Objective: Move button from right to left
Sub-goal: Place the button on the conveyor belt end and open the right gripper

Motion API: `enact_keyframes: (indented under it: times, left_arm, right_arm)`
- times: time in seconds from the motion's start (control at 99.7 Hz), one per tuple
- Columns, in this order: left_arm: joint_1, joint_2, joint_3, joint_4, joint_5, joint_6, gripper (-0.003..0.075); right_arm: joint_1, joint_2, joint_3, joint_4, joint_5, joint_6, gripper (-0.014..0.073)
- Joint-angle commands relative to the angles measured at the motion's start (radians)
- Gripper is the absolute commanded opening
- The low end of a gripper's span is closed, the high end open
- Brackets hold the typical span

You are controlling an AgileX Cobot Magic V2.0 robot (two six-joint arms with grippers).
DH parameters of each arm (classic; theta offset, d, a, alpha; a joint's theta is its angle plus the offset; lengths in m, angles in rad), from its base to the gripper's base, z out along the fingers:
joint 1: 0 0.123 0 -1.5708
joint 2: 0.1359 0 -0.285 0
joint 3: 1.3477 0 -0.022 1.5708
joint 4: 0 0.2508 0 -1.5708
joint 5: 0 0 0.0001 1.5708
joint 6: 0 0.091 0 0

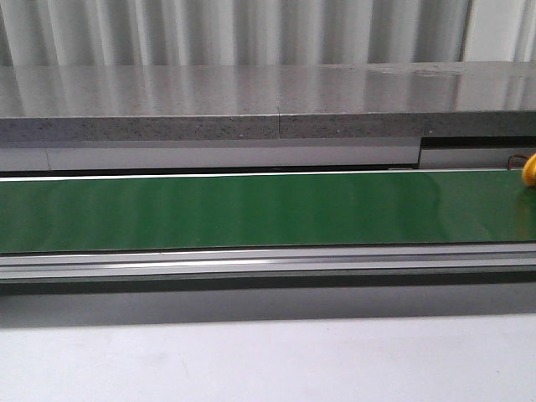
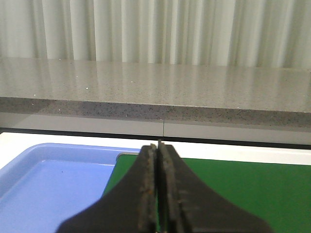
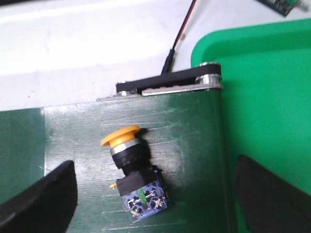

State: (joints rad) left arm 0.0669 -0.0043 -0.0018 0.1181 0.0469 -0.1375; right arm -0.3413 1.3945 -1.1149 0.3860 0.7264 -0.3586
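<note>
The button [image 3: 133, 172] lies on its side on the green conveyor belt [image 3: 77, 131] near the belt's right end, with its yellow cap, black collar and blue contact block all showing. My right gripper [image 3: 155, 167] is open above it, one finger on each side and neither touching it. In the front view only the yellow cap [image 1: 529, 170] shows, at the far right edge of the belt [image 1: 251, 209]. My left gripper [image 2: 158, 146] is shut and empty, over the belt's left end [image 2: 243, 189]. Neither gripper shows in the front view.
A blue tray [image 2: 43, 184] sits beside the belt's left end. A green tray [image 3: 262, 73] lies past the belt's right end, by the black roller bracket [image 3: 170, 82] and a red-and-black wire [image 3: 181, 31]. A grey stone ledge [image 1: 251, 100] runs behind the belt.
</note>
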Motion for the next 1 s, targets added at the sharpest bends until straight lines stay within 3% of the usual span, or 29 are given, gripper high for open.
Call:
enact_keyframes:
  times: [0.0,0.722,0.812,0.993]
  left_arm:
    - [-0.009,-0.035,0.025,0.0,-0.082,-0.008,-0.002]
    - [-0.009,-0.035,0.025,0.0,-0.082,-0.008,-0.002]
    - [-0.009,-0.035,0.025,0.0,-0.082,-0.008,-0.002]
    - [-0.009,-0.035,0.025,0.0,-0.082,-0.008,-0.002]
  right_arm:
    - [0.0,-0.108,-0.007,0.028,-0.046,-0.022,0.0647]
    - [0.104,-0.743,0.442,0.035,-0.201,-0.139,0.0624]
    - [0.104,-0.8,0.48,0.042,-0.217,-0.139,0.0519]
    - [0.104,-0.856,0.51,0.042,-0.218,-0.139,0.0141]
